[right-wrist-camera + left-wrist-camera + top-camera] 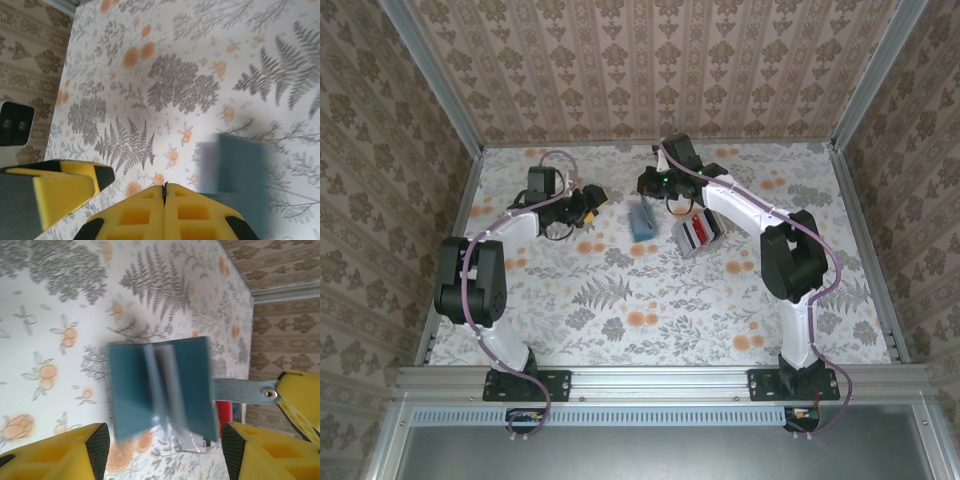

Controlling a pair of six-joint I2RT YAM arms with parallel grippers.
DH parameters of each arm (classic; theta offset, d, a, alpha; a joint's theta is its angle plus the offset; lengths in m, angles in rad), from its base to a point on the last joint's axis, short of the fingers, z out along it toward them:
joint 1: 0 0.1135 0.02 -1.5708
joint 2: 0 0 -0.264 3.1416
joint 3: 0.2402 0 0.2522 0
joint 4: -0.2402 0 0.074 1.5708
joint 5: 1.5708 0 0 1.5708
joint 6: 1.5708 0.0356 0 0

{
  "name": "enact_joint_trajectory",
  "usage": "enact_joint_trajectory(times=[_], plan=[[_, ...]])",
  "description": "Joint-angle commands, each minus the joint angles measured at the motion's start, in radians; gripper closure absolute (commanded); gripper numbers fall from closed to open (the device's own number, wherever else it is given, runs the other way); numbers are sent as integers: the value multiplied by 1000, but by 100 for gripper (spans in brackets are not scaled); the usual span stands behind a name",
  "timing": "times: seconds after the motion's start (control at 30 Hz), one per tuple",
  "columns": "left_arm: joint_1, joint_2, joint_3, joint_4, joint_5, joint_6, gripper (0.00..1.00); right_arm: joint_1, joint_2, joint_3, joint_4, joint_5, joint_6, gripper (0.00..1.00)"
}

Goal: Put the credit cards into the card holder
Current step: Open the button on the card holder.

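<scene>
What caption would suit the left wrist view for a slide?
Open left gripper facing the teal card holder, floral table behind.

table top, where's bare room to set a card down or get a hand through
Bare cloth covers the near half between the left arm and right arm, plus the far right corner. Crowded far centre: left gripper, card holder, right gripper and slotted card rack sit close together.

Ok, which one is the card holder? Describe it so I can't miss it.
Look at the far middle of the floral table. The card holder is the teal-blue folding wallet there. The grey slotted rack just to its right holds red cards; the wallet is the only blue thing.
</scene>
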State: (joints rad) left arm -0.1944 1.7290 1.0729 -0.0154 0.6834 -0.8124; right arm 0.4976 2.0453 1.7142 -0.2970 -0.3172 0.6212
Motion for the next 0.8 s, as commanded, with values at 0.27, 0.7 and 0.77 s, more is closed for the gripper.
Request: enact_joint_trajectory(times=[0.27,0.7,0.77], plan=[[-9,-7,-74,-8,-9,28,35,44,0,-75,5,-50,17,100],[-30,-16,-106,44,-7,6,36,56,-62,-102,118,-191,180,100],[-12,-47,-137,52,-29,3,36,89,-48,-105,156,-202,215,100]])
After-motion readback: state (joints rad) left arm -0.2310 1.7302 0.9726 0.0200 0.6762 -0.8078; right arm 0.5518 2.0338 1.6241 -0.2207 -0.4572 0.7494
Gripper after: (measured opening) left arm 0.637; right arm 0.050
